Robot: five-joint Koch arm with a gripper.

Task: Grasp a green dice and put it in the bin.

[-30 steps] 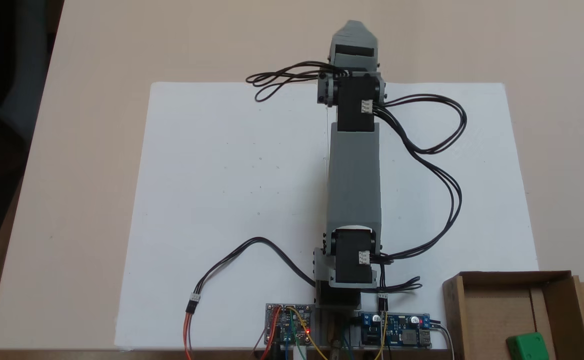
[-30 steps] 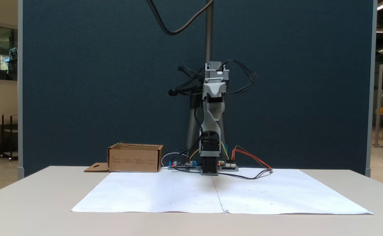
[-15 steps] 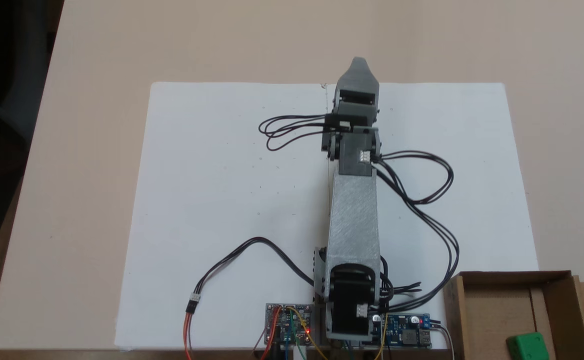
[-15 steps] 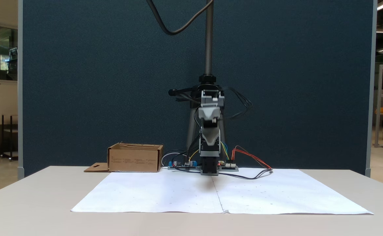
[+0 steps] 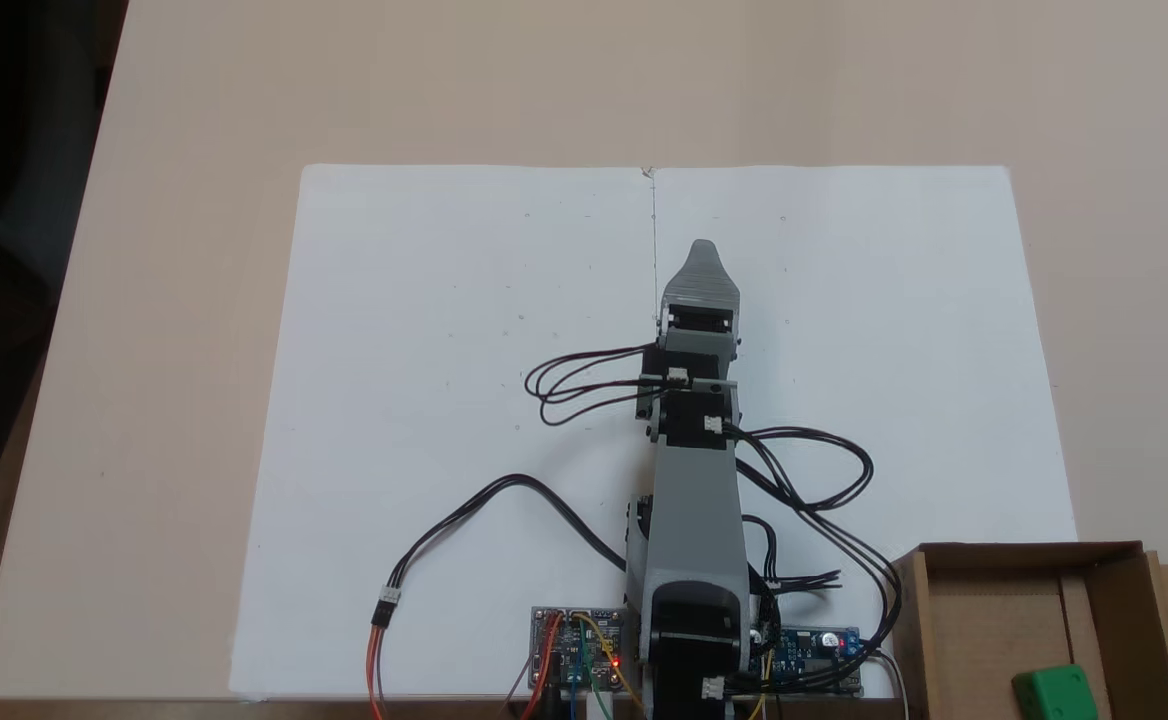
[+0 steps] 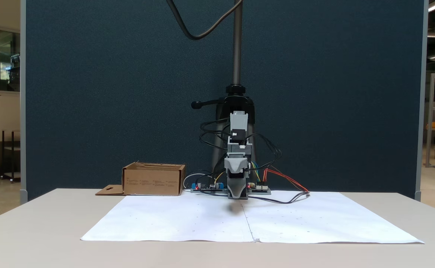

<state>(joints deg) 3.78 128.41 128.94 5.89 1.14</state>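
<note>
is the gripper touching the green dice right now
Apart. In a fixed view from above, the gripper is over the white paper, while the green dice lies inside the cardboard box, with bare paper between them.

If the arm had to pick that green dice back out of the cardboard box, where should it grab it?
Probably from straight above, jaws across two opposite side faces. In a fixed view the green dice sits on the floor of the bin, whose walls block a sideways approach. The gripper is over the paper.

Grey arm (image 5: 694,500), black looping cables (image 5: 584,385)
</note>
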